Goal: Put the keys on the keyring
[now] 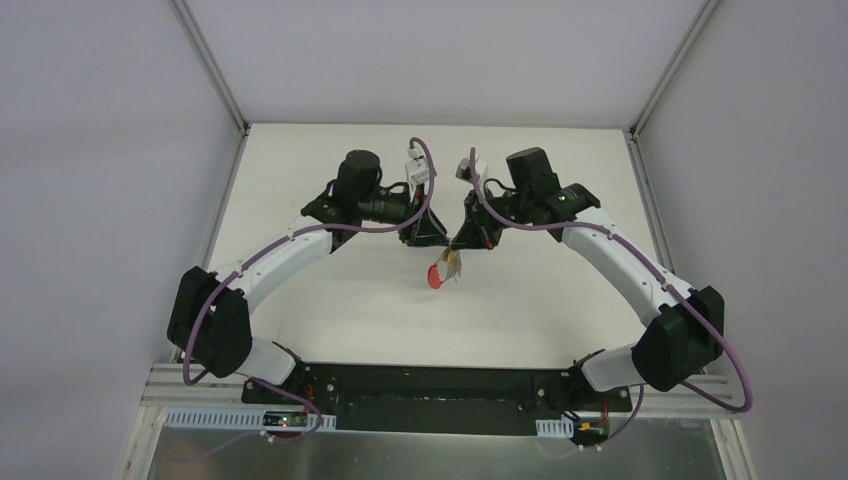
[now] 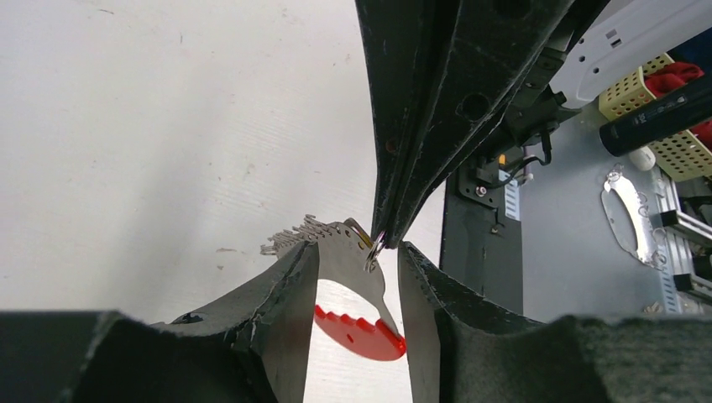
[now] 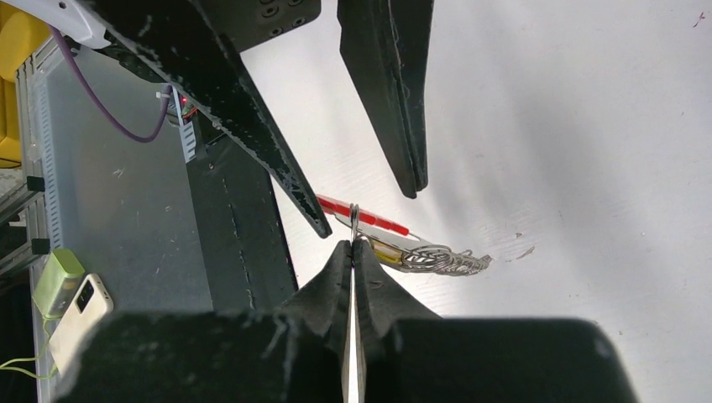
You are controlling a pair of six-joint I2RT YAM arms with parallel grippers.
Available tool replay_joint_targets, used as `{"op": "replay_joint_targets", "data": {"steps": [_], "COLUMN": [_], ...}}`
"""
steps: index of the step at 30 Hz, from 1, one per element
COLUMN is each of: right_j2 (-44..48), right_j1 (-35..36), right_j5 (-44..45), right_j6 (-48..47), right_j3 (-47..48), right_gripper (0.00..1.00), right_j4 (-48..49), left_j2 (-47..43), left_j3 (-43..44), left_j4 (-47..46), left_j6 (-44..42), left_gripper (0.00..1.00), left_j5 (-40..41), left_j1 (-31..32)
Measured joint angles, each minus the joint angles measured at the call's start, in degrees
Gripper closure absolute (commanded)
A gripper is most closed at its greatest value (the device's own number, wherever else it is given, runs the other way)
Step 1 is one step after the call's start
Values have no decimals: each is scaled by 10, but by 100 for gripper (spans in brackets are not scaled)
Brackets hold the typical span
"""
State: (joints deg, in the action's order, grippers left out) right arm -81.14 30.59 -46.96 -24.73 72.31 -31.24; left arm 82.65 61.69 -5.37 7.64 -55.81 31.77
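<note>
The keys (image 1: 453, 262) hang in the air between both grippers at the table's middle, a fanned grey bunch (image 2: 295, 234) on a flat metal piece with a red curved band (image 2: 363, 334). My right gripper (image 3: 353, 245) is shut on a thin wire keyring (image 3: 355, 218) at the top of the bunch; the keys (image 3: 443, 260) trail to its right. My left gripper (image 2: 359, 252) is open, its fingers (image 3: 295, 189) on either side of the metal piece and red band (image 3: 363, 214). From above, the left gripper (image 1: 424, 236) and right gripper (image 1: 468, 240) meet tip to tip.
The white table (image 1: 330, 300) is walled by a grey enclosure. The arms' black base plate (image 1: 430, 385) lies at the near edge. Off the table are a yellow basket (image 2: 672, 117), a metal clip (image 2: 625, 214) and a green-and-white device (image 3: 71, 298).
</note>
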Motion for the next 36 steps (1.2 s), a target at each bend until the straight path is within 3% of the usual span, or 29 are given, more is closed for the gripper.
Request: {"op": "replay_joint_targets", "data": {"steps": [16,36], "right_j2": [-12,-21], "right_j1": [3,3], "right_j5": [1,-10], "right_j6": [-5,-11], "right_j3": [17,17], "right_gripper": [100,100], "right_j4": [-17,-27], "left_j2": [-8,-8], "left_j3": [0,0], "left_j4": [16,16], "left_j6": [-43,-43], "left_gripper": [60,83], "left_j5": [8,-8], "left_j1": [1,16]}}
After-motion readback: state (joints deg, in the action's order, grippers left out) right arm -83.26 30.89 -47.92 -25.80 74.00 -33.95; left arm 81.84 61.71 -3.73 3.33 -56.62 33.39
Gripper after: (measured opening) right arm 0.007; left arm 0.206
